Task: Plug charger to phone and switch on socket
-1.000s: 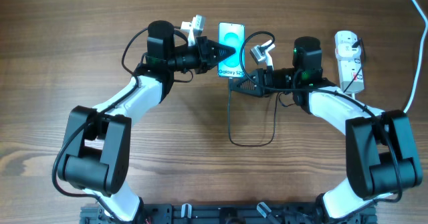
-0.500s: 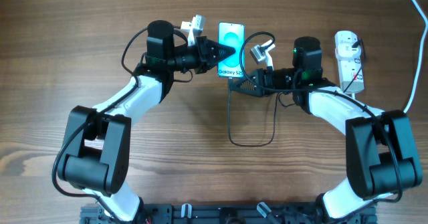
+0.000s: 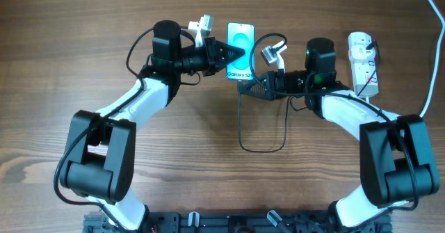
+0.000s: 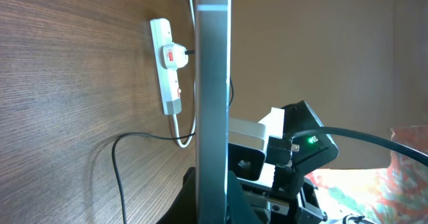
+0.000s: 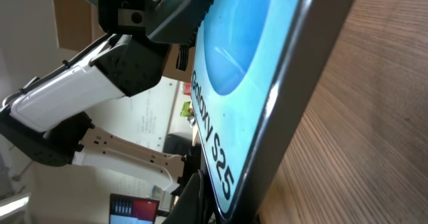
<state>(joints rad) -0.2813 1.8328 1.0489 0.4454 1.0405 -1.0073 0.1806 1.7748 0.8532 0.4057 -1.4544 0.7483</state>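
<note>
Nothing has moved — our left jaws grip the phone [image 3: 240, 51], the right jaws' state we cannot tell; we judge the charger [image 3: 240, 122] unseated, the socket [image 3: 362, 62] unswitched.

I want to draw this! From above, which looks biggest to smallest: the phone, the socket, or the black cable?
1. Cable: its loop spreads widest, though it is the thinnest thing.
2. Socket and phone: nearly alike. The socket looks slightly longer, but the phone is partly covered, so I won't rank them.
</note>
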